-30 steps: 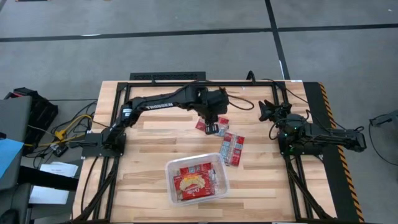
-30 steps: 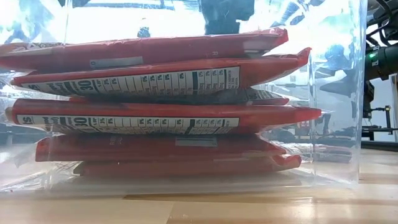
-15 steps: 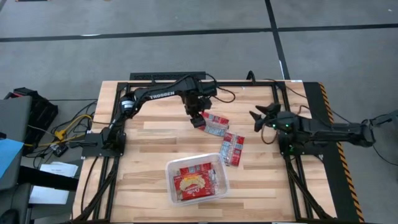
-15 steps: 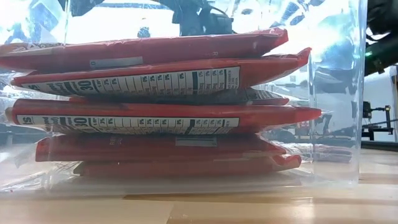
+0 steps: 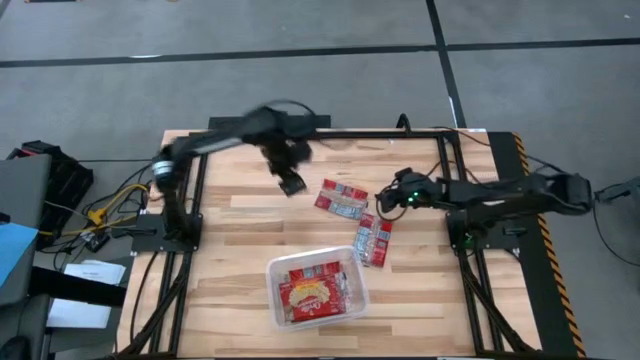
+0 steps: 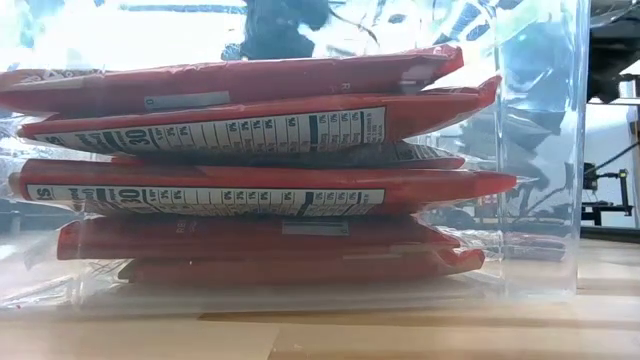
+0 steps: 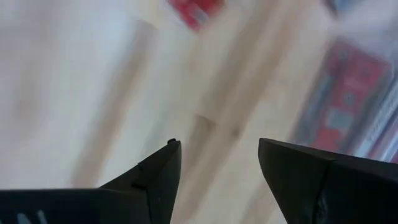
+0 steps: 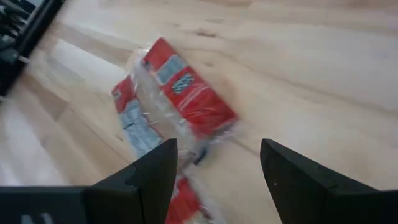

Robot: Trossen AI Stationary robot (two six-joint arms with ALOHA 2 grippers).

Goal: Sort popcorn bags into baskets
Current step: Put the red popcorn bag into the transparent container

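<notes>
Two red popcorn bags lie flat on the wood: one (image 5: 341,199) near the table's middle, one (image 5: 374,240) just nearer, toward the bin. The clear bin (image 5: 275,272) stands near the front edge, with several red packets (image 6: 250,130) stacked in it. My left gripper (image 5: 291,184) is open over bare wood, left of the far bag; its wrist view (image 7: 217,146) shows blurred boards below, with red packets at the top and right edges. My right gripper (image 5: 388,198) is open and hovers just right of the far bag (image 8: 183,93), touching nothing.
A black frame rail (image 5: 330,133) runs along the table's far side, and both arm bases stand on the left and right edges. In the low view, the bin's clear wall (image 6: 540,150) fills the picture. Bare wood lies left of the bin.
My left gripper has drawn away from the far bag, moving fast toward the table's left edge. My right arm has stretched out from the right side toward the middle, bringing its gripper beside the far bag.
</notes>
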